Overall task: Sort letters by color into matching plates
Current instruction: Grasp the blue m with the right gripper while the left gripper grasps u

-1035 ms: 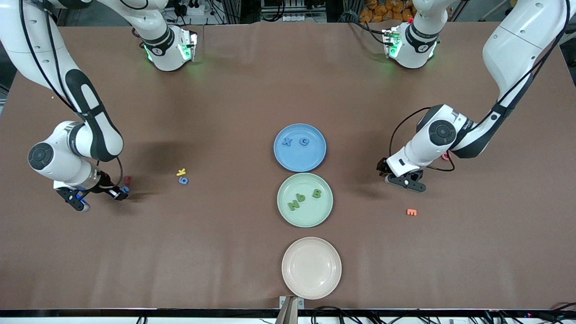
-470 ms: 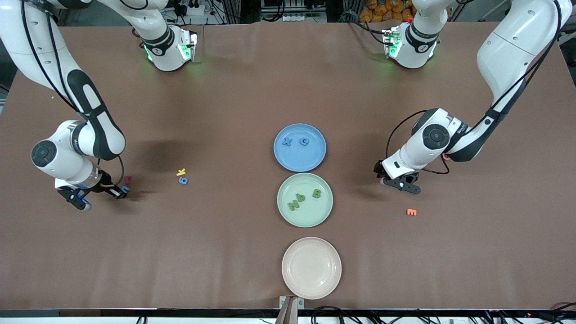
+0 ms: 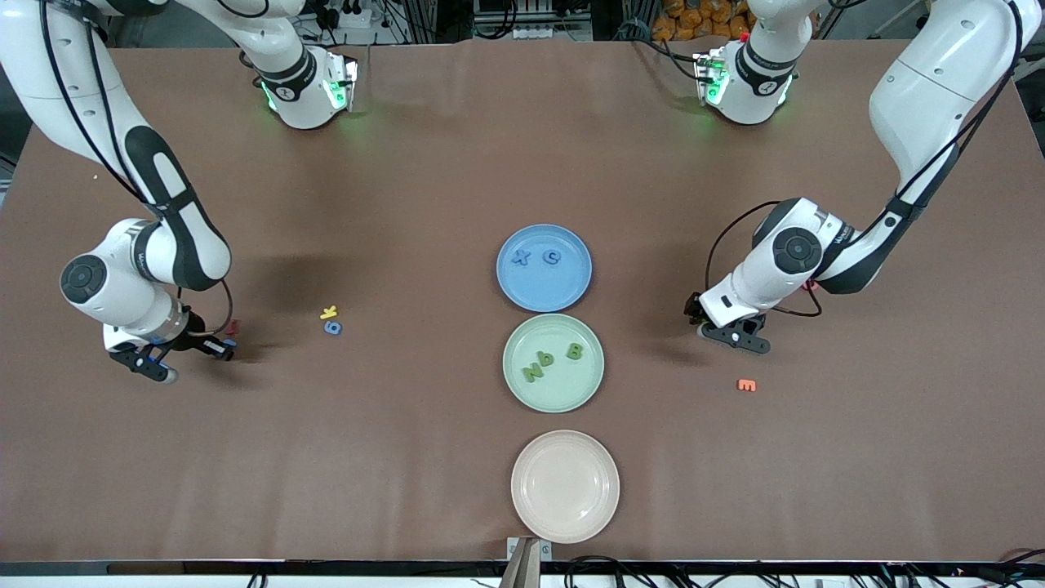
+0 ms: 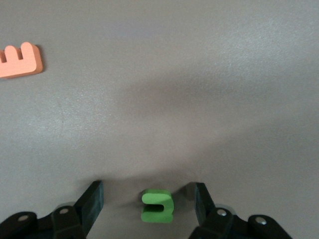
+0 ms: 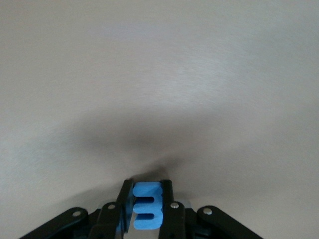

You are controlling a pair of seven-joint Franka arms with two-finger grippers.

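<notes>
Right gripper [image 5: 147, 209] has its jaws pinching a blue letter [image 5: 147, 205] near the tabletop's right-arm edge. Left gripper [image 4: 149, 209] jaws are spread, green letter [image 4: 157, 205] lying right between them on the tabletop.

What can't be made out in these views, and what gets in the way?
- Front view: the green letter between the open left gripper fingers is hidden under that gripper.
- Front view: the blue letter clamped in the right gripper is too small to read.
- Front view: a red piece beside the right gripper is too small to identify.
- Left wrist view: the orange letter is cut off by the edge.
</notes>
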